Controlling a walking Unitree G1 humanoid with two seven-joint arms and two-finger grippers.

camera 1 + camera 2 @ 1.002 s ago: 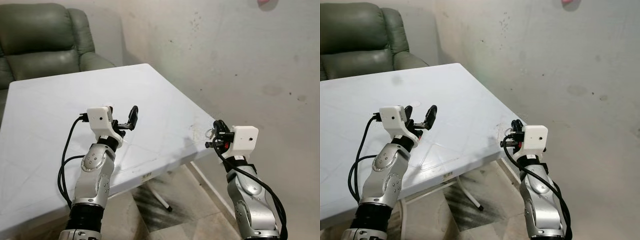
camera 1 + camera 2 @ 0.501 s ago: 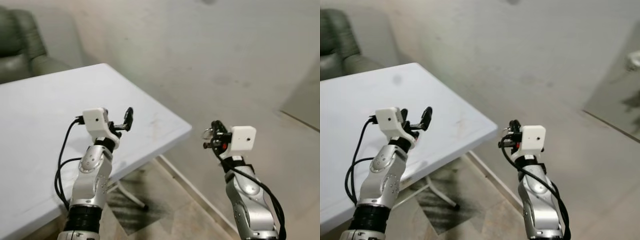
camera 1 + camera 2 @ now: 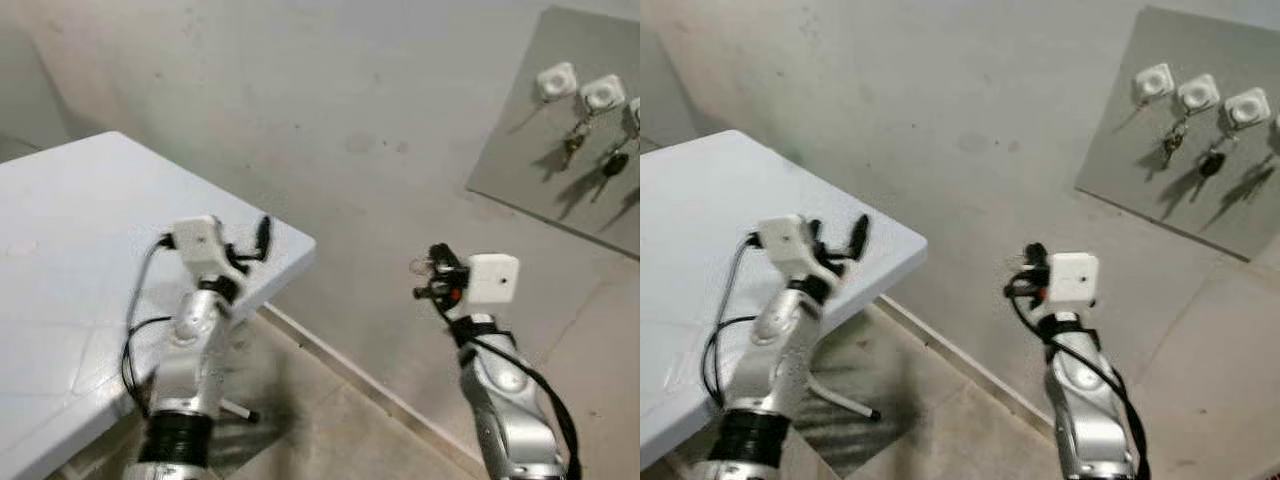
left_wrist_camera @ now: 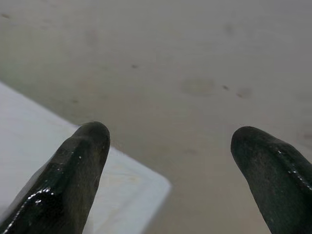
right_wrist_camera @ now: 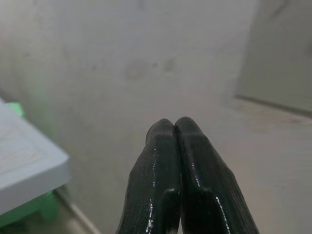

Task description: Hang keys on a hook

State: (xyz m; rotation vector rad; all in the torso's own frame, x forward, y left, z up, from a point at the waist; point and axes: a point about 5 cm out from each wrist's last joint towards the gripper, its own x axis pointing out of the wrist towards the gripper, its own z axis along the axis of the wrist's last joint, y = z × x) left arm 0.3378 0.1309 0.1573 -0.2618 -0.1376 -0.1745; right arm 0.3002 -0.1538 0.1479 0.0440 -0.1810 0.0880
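— Keys (image 3: 421, 266) sit pinched in the right end effector (image 3: 432, 277), far from the hooks (image 3: 582, 92).
— Left end effector (image 3: 262, 236)?
— Spread wide over the counter (image 3: 60, 230).
— Risk?
— Keys might slip out on the walk.

We see a small metal key ring (image 3: 421, 266) pinched at the tips of our right gripper (image 3: 432, 275), raised in the air. Up on the grey wall panel (image 3: 1120, 170) sit white square hooks (image 3: 1153, 82); some already carry dark hanging keys (image 3: 1171, 143).
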